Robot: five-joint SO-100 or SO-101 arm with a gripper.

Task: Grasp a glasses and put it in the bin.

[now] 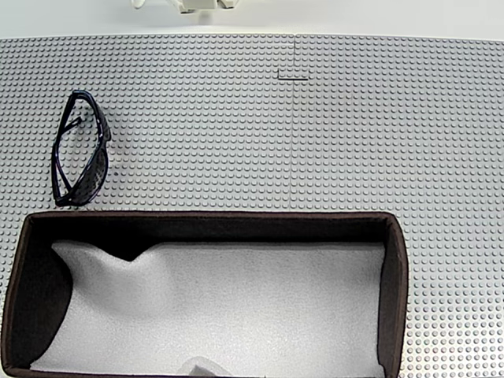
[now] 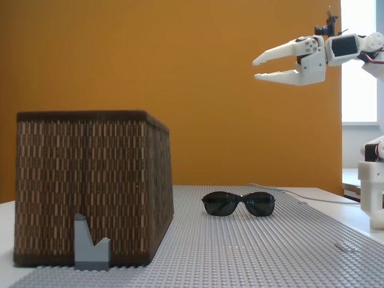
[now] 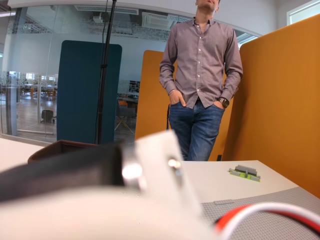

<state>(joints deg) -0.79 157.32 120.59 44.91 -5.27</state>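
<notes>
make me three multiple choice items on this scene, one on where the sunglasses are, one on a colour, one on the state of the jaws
1. Where do the sunglasses lie?
A. inside the bin
B. on the grey studded baseplate, outside the bin
C. between the jaws

2. What colour is the partition wall behind the table in a fixed view?
A. orange
B. green
C. white

3. How does the gripper stand?
A. shut on the sunglasses
B. resting on the baseplate
C. jaws apart, raised in the air, holding nothing

Answers: 1 B, in a fixed view they sit on the studs next to the bin's dark rim. 2 A, the wall behind bin and sunglasses is orange. 3 C, its two white fingertips are spread high above the sunglasses.
</notes>
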